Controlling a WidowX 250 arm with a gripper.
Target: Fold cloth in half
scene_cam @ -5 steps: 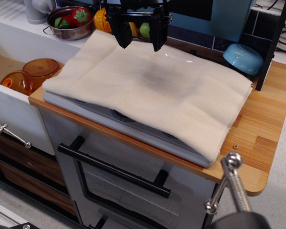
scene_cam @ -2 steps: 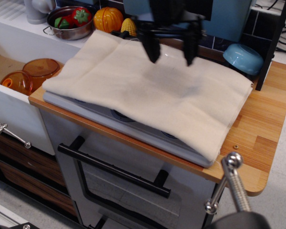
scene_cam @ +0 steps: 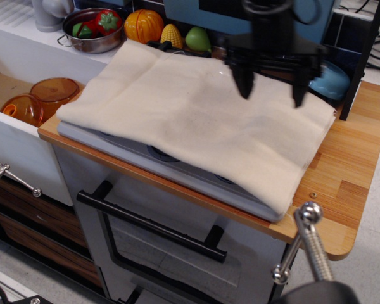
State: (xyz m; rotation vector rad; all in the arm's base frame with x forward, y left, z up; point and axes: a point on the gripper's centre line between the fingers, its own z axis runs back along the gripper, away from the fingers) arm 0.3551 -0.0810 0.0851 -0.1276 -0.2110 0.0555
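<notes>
The cream-beige cloth (scene_cam: 190,117) lies spread over the grey stovetop (scene_cam: 177,171), slightly wrinkled, with a doubled edge showing along its right side. My black gripper (scene_cam: 272,92) hangs above the cloth's far right part, near its back right corner. Its two fingers (scene_cam: 244,79) point down, are spread wide apart and hold nothing. The fingertips hover just above the fabric; I cannot tell if they touch it.
A blue bowl (scene_cam: 332,79) sits on the wooden counter (scene_cam: 354,164) behind the gripper, beside a black post (scene_cam: 361,57). A metal pot with toy vegetables (scene_cam: 95,28), a toy pumpkin (scene_cam: 142,25), corn (scene_cam: 171,36) and a green fruit (scene_cam: 198,39) stand at the back. Orange bowls (scene_cam: 41,98) lie in the sink at left.
The gripper has moved steadily to the right along the back of the cloth, from the back left to the back right. It stayed open. The cloth has not moved.
</notes>
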